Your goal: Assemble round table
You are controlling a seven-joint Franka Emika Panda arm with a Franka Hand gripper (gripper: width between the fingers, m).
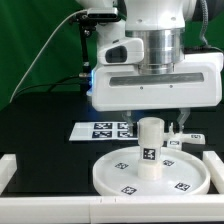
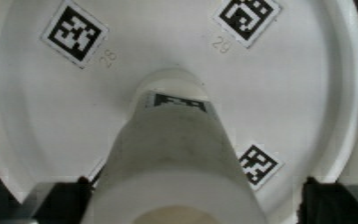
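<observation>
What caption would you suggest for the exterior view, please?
Franka gripper poised over the upright post standing on the round disc.

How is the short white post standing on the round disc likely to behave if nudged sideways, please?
The post looks rigid plastic, so it probably won't flex. Short, thick and upright at the centre of the round disc, it should resist tipping, though it might slide on the smooth surface. Laid down, it would likely roll.

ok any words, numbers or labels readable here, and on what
No readable words or brand names in either view, just the numbers 28 and 29 on the round disc.
Otherwise only black-and-white square tags, patterns without letters: on the round disc, the post and the marker board.
</observation>
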